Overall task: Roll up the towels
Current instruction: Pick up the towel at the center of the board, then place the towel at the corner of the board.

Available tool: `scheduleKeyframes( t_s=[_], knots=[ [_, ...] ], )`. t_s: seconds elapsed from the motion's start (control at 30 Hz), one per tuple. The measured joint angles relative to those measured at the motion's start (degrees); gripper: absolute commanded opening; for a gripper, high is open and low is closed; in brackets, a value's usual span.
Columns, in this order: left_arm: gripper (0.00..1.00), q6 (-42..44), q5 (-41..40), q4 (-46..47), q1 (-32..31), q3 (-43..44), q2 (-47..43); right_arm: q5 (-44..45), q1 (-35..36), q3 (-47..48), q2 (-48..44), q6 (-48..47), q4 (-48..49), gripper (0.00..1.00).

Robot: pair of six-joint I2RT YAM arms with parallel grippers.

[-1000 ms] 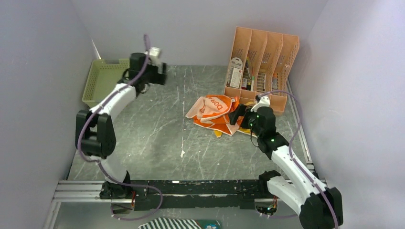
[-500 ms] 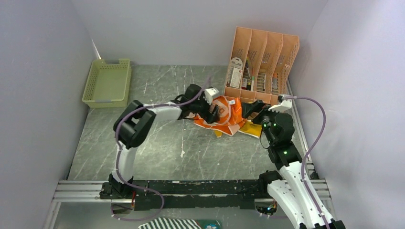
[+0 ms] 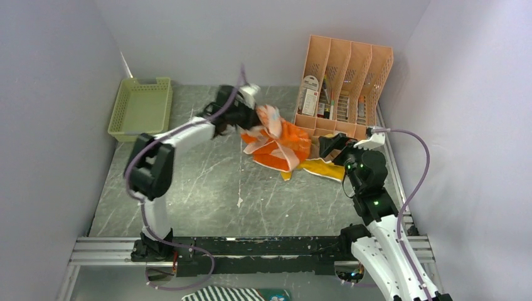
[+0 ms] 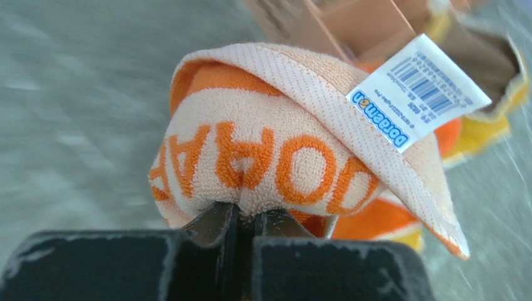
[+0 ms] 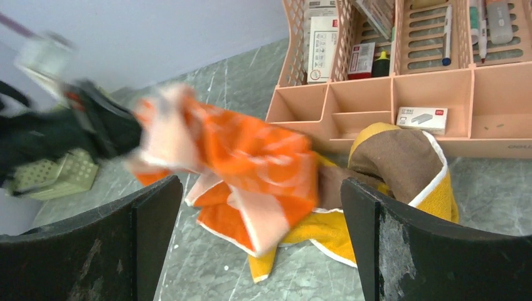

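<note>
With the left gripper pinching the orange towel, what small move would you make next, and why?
Probably carry the orange towel left onto bare table and spread it. The left gripper is shut on a bunched fold, and the rest overlaps the yellow towel by the organizer.

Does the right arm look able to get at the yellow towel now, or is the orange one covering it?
Probably yes. The right gripper is open, facing the yellow towel, whose right part lies bare beside the organizer. The orange towel, pinched by the left gripper, covers about its left half.
</note>
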Motion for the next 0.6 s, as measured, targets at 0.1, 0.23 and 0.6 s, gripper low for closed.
scheduleKeyframes(
  t_s=[0.1, 0.23, 0.6],
  knots=[
    [0.07, 0.7, -4.9, -2.5, 7.3, 2.7, -6.7, 0.9, 0.0, 0.0, 1.4, 0.1, 0.2, 1.0],
    [0.07, 0.9, -12.2, -3.4, 17.0, 12.0, -9.0, 1.0, 0.0, 2.0, 9.8, 0.1, -0.3, 1.0],
    [0.07, -1.9, -16.1, -9.5, 32.9, 36.9, 8.3, -2.1, -0.1, 6.0, 30.3, -1.1, -1.6, 1.0]
  ],
)
